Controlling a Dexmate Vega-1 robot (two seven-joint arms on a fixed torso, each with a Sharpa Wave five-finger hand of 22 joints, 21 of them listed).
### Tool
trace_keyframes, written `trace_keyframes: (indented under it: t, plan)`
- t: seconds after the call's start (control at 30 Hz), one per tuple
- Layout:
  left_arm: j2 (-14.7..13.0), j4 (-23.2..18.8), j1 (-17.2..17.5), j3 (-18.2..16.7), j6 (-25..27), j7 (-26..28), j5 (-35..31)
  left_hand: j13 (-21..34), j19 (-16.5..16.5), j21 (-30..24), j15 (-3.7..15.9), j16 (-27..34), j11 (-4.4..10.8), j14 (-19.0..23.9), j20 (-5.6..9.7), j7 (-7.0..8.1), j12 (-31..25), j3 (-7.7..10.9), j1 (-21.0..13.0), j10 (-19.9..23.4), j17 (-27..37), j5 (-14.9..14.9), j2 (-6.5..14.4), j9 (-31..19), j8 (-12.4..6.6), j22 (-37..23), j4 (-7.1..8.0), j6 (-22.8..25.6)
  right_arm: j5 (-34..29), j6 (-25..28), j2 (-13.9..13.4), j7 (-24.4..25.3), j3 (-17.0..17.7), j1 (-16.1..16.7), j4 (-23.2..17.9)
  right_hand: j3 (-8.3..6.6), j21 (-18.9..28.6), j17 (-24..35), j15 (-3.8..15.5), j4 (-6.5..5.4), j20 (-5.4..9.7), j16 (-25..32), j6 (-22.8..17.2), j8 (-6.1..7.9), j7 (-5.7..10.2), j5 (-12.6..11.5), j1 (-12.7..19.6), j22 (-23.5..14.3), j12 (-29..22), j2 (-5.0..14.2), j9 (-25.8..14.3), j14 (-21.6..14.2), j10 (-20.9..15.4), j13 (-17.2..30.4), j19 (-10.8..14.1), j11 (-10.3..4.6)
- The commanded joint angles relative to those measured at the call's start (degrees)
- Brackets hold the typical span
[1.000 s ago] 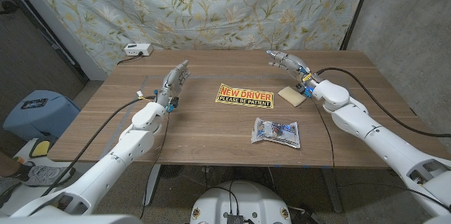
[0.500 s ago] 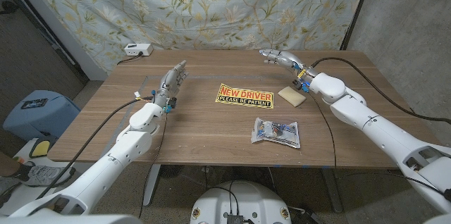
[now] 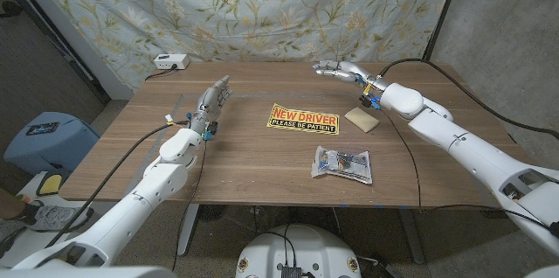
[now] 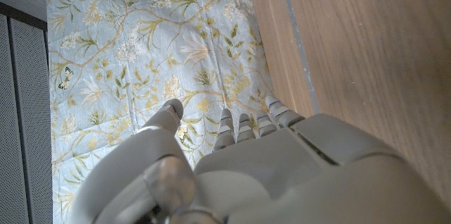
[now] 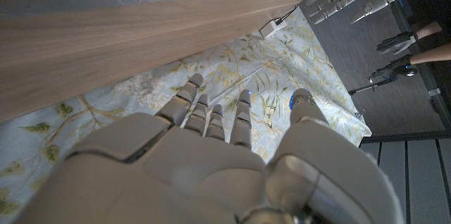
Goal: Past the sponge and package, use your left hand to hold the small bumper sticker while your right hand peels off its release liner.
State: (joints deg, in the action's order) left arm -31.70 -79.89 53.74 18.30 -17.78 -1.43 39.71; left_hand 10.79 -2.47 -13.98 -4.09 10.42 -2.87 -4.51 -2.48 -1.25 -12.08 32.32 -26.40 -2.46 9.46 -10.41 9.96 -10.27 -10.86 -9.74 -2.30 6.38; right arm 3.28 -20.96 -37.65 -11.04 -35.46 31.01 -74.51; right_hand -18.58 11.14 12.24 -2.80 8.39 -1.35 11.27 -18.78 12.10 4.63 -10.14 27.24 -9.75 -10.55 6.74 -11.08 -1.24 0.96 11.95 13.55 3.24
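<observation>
Both hands hold nothing, fingers extended and apart. The left hand (image 3: pixel 213 100) hovers over the wooden table (image 3: pixel 253 160), and the flat yellow-and-black rectangular bumper sticker (image 3: pixel 302 118) lies off to its right, well apart. The right hand (image 3: pixel 339 70) hangs beyond the sticker's far right corner, with the beige rectangular sponge (image 3: pixel 361 118) and clear plastic package (image 3: pixel 342 163) nearer the robot. The sticker looks thin, light and floppy; pinning one end and picking the liner at a corner seems wisest.

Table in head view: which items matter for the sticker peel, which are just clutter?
Job:
bumper sticker, mid-table, untouched
left hand, open, left of the sticker
right hand, open, beyond the sticker

Lying about:
sponge
package
white box with cable, far left corner
</observation>
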Motion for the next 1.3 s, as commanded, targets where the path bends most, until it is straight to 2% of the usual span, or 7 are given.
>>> trace_keyframes:
  t: [0.03, 0.37, 0.83, 1.0, 1.13, 1.2, 1.3]
  plan:
    - [0.1, 0.0, 0.5, -0.3, -0.5, 0.3, 0.2, 0.1, -0.4, 0.1, -0.56, -0.1, -0.09, 0.0, -0.12, -0.11, -0.3, 0.11, -0.5, 0.4, 0.2, -0.6, 0.0, -0.1, -0.21, -0.2, -0.41, 0.6, -5.6, -1.1, 0.6, -0.8, -2.9, -3.8, 2.3, -0.16, -0.3, 0.1, -0.48, 0.55, -0.19, -0.3, -0.5, 0.16, 0.57, 0.0, 1.0, -0.1, 0.3, 0.09, -0.2, 0.9, 1.1, 0.0, -0.6, 0.46]
    - [0.0, -0.2, 0.9, -0.3, -0.1, 1.0, 0.1, 0.1, -0.5, 0.2, -0.59, -0.1, -0.07, 0.1, -0.12, -0.14, -0.3, 0.09, -0.6, 0.4, 0.2, -0.6, 0.0, -0.1, -0.18, -0.2, -0.59, 0.8, -6.7, -2.1, 2.8, -4.6, -5.4, -8.1, 7.1, -0.15, -0.5, 0.0, -1.44, 0.73, -0.63, -0.6, 0.1, -0.40, 1.35, 0.0, 1.5, -0.2, 0.4, -0.19, -0.2, 3.2, 4.0, 0.1, -1.7, 1.40]
    - [0.1, -0.1, 0.6, -0.2, 0.2, 1.3, -0.1, 0.1, -0.6, 0.4, -0.65, -0.2, -0.16, 0.1, -0.15, -0.25, -0.2, 0.04, -0.6, 0.4, 0.2, -0.6, 0.0, -0.1, -0.22, -0.2, -0.82, 1.2, -8.7, -6.9, 6.2, -7.3, -8.9, -13.7, 16.0, -0.63, -0.7, -0.2, -1.56, 1.27, -1.03, -0.9, 0.8, -0.77, 1.80, -0.3, 2.9, -0.2, 0.3, -0.39, -0.3, 6.2, 7.1, 0.2, -3.3, 0.68]
    - [0.4, 0.1, 0.5, 0.0, 0.3, 1.3, -0.1, 0.1, -0.6, 0.5, -0.63, -0.2, -0.07, 0.1, -0.19, -0.29, -0.2, 0.04, -0.6, 0.4, 0.2, -0.7, 0.1, -0.1, -0.26, -0.2, -0.91, 1.4, -8.9, -8.0, 7.3, -7.8, -9.7, -15.2, 18.9, -0.61, -0.6, -0.2, -1.60, 1.46, -1.23, -0.8, -0.4, -0.30, 0.82, -0.2, 3.5, -0.2, 0.1, -1.18, -0.3, 7.1, 8.0, 0.2, -3.7, -0.79]
    - [0.7, 0.4, 0.3, 0.1, 0.4, 1.2, 0.0, 0.1, -0.7, 0.6, -0.70, -0.1, -0.06, 0.2, -0.20, -0.36, -0.2, 0.05, -0.6, 0.4, 0.2, -0.7, 0.1, -0.1, -0.26, -0.2, -0.95, 1.4, -10.0, -8.5, 8.0, -7.6, -10.6, -16.2, 20.2, -0.63, -0.6, -0.2, -1.58, 1.45, -1.21, -0.8, -0.8, -0.16, 0.71, -0.2, 3.7, -0.2, 0.1, -1.34, -0.4, 7.7, 8.5, 0.3, -4.0, -1.15]
    - [0.8, 0.8, 0.1, 0.2, 0.2, 0.8, 0.2, 0.1, -0.7, 0.6, -0.67, -0.1, -0.06, 0.2, -0.21, -0.34, -0.2, 0.05, -0.6, 0.5, 0.2, -0.7, 0.1, -0.1, -0.24, -0.2, -0.98, 1.5, -10.5, -8.7, 8.3, -7.5, -11.1, -16.7, 20.8, -0.65, -0.5, -0.2, -1.61, 1.42, -1.13, -0.7, -2.2, 0.29, -0.66, -0.2, 4.0, -0.2, -0.2, -1.64, -0.4, 8.2, 8.9, 0.3, -4.2, -1.25]
    - [0.8, 1.1, -0.2, 0.3, 0.3, 0.7, 0.1, 0.1, -0.7, 0.6, -0.68, -0.1, -0.14, 0.2, -0.21, -0.34, -0.2, 0.04, -0.7, 0.5, 0.2, -0.7, 0.1, -0.2, -0.22, -0.2, -1.01, 1.5, -11.1, -9.1, 8.9, -7.2, -11.7, -17.4, 22.0, -0.68, -0.5, -0.2, -1.56, 1.42, -1.08, -0.6, -3.2, 0.59, -1.33, -0.2, 4.2, -0.2, -0.3, -1.81, -0.4, 8.5, 9.1, 0.3, -4.4, -1.09]
